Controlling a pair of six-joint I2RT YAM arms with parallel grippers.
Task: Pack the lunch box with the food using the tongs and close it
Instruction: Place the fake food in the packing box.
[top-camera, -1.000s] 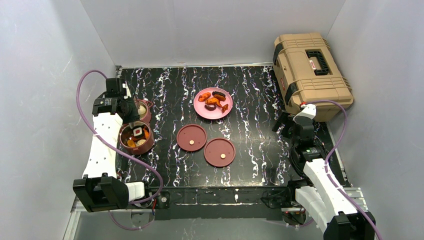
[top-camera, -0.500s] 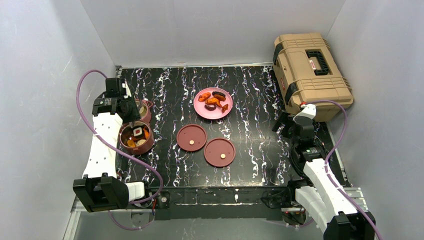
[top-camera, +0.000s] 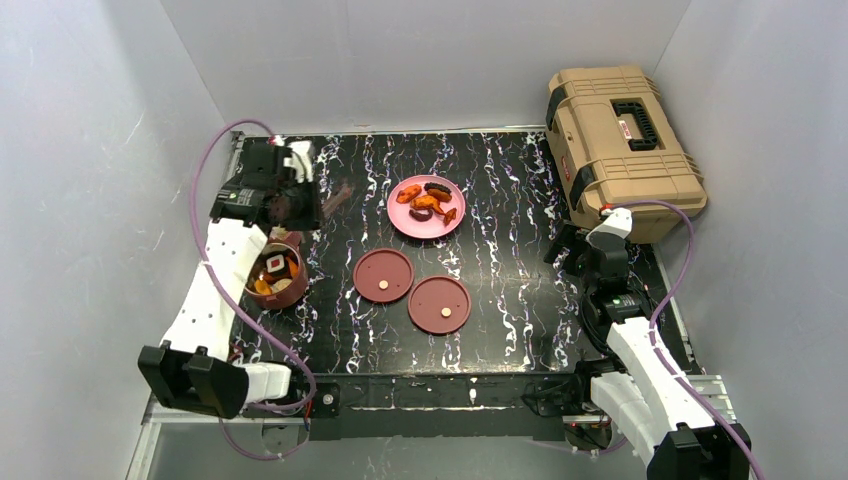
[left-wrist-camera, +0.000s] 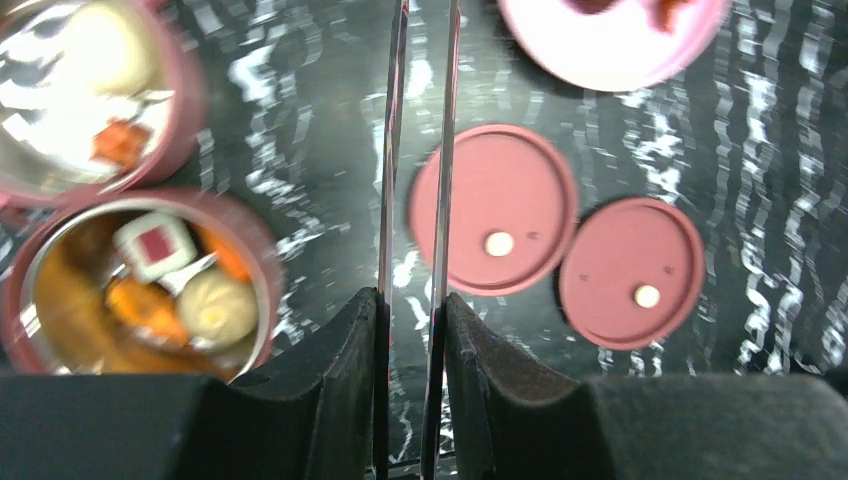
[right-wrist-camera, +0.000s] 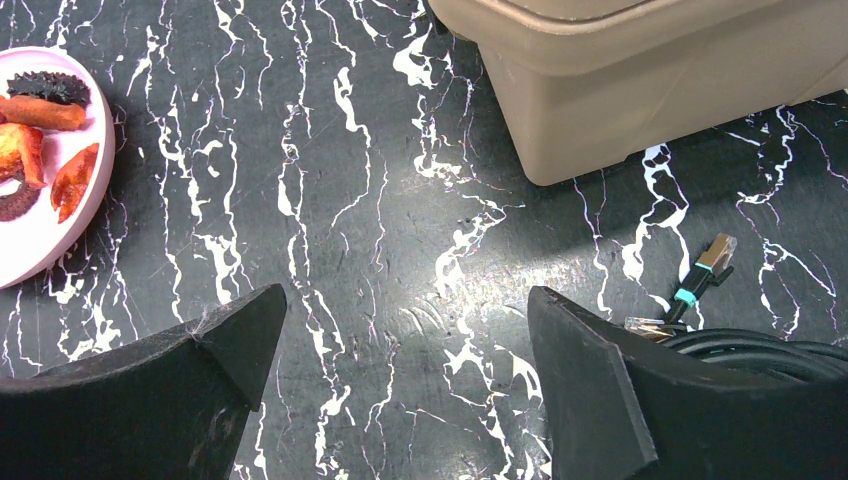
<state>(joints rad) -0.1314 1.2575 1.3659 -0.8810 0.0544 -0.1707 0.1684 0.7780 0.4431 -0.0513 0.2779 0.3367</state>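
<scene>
Lids wait closest to the arm bases: the near lid (top-camera: 439, 304) and, just beside it, the second lid (top-camera: 383, 275) lie flat toward the middle of the table (top-camera: 500, 200). Neither is on a bowl yet. By the left edge the front bowl (top-camera: 275, 303) holds several packed pieces (left-wrist-camera: 150, 280). The rear bowl (left-wrist-camera: 186, 105), just behind it, shows a pale bun and an orange bit. A second ago the left gripper (left-wrist-camera: 412, 300) hung low over these bowls; it has since lifted and swung inward and away from them. It clenches the tongs (left-wrist-camera: 446, 150), whose blades now point toward the pink plate (top-camera: 415, 228). Their tips run out of the wrist view and blur from above, so whether they carry anything cannot be told. This looks like a return trip for the remaining food (top-camera: 428, 200), so packing seems unfinished and closing comes later. At the right edge the right gripper (right-wrist-camera: 405, 298) sits spread wide and empty, near the tan toolbox (top-camera: 620, 140) in the far right corner.
</scene>
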